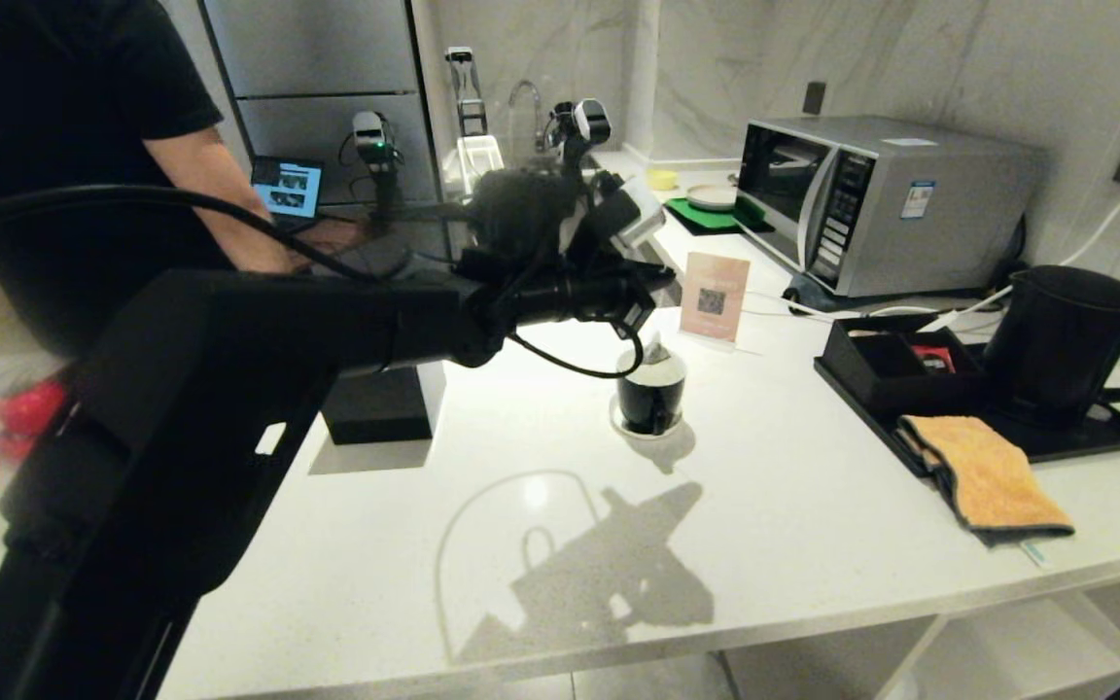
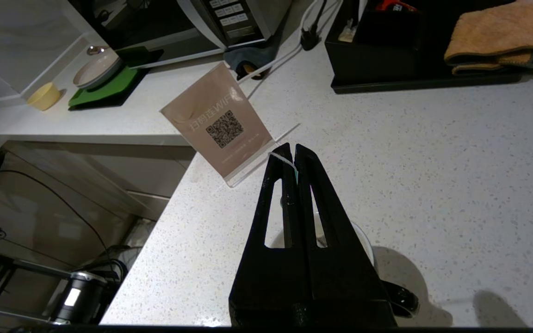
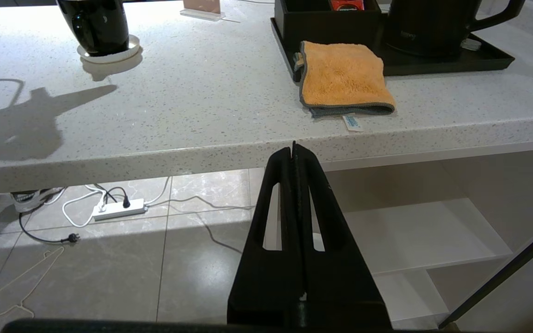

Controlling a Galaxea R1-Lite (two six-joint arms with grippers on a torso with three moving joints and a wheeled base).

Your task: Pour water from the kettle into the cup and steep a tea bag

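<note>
The black cup [image 1: 652, 394] stands on its white saucer [image 1: 640, 428] mid-counter. A pale tea bag [image 1: 656, 351] pokes out of the cup's mouth. My left gripper [image 1: 662, 276] hovers just above the cup, shut on the tea bag's thin white string [image 2: 281, 159]. In the left wrist view the gripper [image 2: 293, 148] hides most of the cup, leaving its handle [image 2: 403, 300] and parts of its rim showing. The black kettle [image 1: 1066, 340] sits on a tray at the far right. My right gripper [image 3: 293, 150] is shut and empty, parked below the counter's front edge.
A black tray [image 1: 1090, 439] holds the kettle and a compartment box [image 1: 895, 365]; an orange cloth [image 1: 983, 472] lies over its front edge. A QR sign [image 1: 714, 297] stands behind the cup. Microwave [image 1: 871, 204] at the back. A person [image 1: 64, 146] stands at the left.
</note>
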